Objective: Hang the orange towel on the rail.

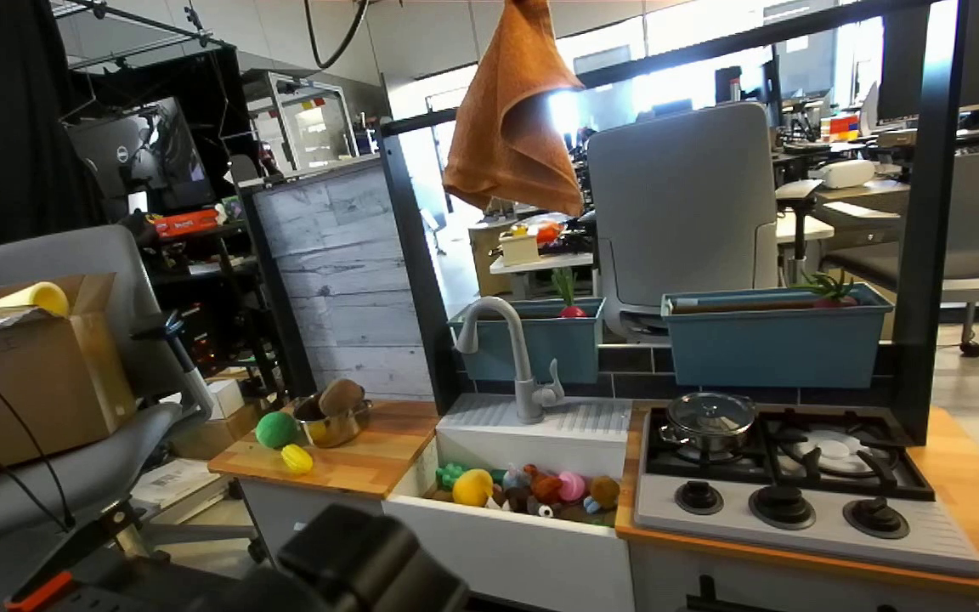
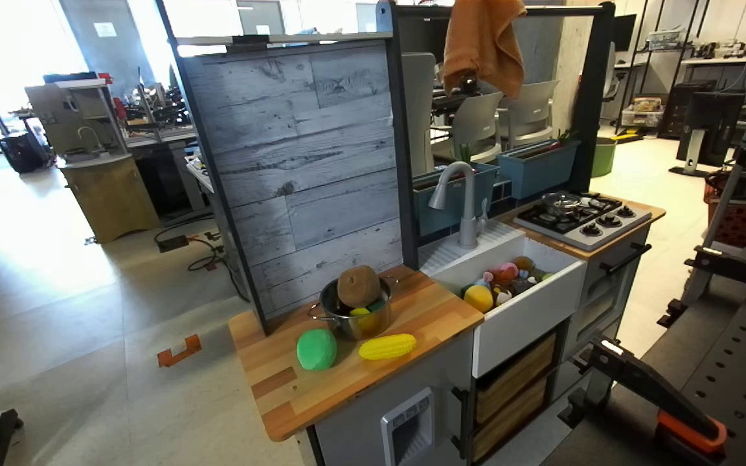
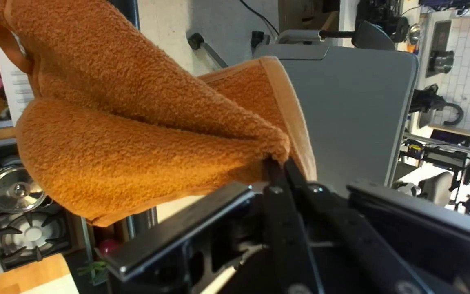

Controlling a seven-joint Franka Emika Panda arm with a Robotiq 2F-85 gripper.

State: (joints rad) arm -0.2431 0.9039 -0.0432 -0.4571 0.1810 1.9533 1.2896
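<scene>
The orange towel point(image 3: 157, 122) hangs from my gripper point(image 3: 280, 164) in the wrist view. The fingers are shut on a bunched corner of it. The rest drapes down in loose folds, with one lighter hem beyond the fingertips. In both exterior views the towel point(image 1: 515, 127) point(image 2: 484, 48) hangs at the top edge, and the gripper is out of frame above it. The rail is the dark bar point(image 1: 727, 46) point(image 2: 567, 11) across the top of the toy kitchen's frame. The towel covers part of the rail in both exterior views; I cannot tell whether they touch.
Dark posts point(image 1: 927, 212) hold the rail's ends. Below stand a faucet point(image 1: 502, 340), a sink point(image 2: 528, 310) with toys, planters point(image 1: 778, 340) and a stove with a lidded pot point(image 1: 709, 421). A grey wood panel point(image 2: 308, 162) stands beside the rail. A chair point(image 3: 341, 110) is behind.
</scene>
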